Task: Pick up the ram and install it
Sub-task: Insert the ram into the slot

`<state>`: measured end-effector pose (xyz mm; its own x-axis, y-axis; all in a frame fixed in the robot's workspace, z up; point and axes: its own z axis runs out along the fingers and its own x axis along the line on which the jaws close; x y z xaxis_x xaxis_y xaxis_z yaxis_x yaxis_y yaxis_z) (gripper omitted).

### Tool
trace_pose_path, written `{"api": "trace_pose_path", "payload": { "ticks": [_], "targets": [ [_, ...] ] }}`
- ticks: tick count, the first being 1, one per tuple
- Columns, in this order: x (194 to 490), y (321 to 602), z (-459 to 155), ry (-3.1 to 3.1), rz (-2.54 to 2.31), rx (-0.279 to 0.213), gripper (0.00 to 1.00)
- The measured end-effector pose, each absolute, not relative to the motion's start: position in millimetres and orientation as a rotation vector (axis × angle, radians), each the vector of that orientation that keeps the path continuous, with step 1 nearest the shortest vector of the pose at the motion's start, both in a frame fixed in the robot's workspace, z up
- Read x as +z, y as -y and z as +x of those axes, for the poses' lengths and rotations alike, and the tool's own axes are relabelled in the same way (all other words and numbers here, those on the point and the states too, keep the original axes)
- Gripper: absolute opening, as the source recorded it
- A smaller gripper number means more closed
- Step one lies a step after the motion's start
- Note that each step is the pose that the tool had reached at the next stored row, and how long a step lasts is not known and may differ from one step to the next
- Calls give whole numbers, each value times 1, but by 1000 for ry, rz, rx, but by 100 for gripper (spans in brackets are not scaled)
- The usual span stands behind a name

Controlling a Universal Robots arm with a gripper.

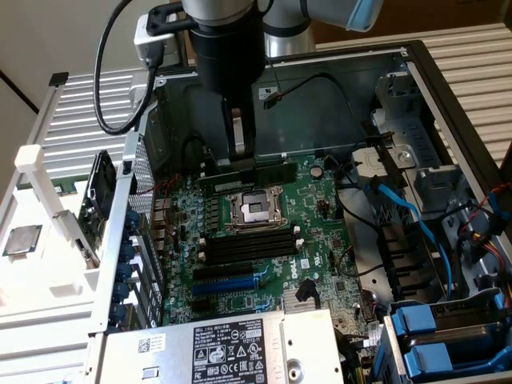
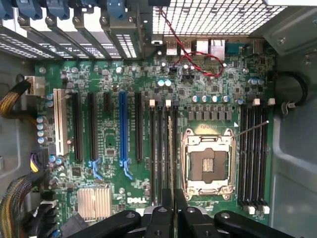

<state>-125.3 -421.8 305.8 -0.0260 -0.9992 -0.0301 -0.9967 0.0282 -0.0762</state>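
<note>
My gripper (image 1: 242,160) hangs inside the open computer case, shut on the ram (image 1: 246,173). In the exterior view the ram is a long dark stick held level above the motherboard (image 1: 320,240), just beyond the processor socket (image 1: 254,210). In the wrist view the ram (image 2: 171,148) shows edge-on as a thin line running out from between the fingers of my gripper (image 2: 173,206). That line lies over the black memory slots (image 2: 163,148) beside the empty socket (image 2: 208,166). I cannot tell how far above the slots it is.
A second bank of memory slots (image 2: 252,153) lies on the socket's other side. Blue and black expansion slots (image 2: 122,129), a small heatsink (image 2: 94,202), and blue and black cables (image 1: 400,208) surround the area. A silver processor chip (image 1: 22,238) rests on the white tray outside the case.
</note>
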Motion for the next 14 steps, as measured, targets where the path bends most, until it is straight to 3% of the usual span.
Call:
{"api": "trace_pose_path", "payload": {
  "ticks": [14],
  "targets": [
    [277, 433, -125, -2197, -2139, -52, 13]
  ]
}}
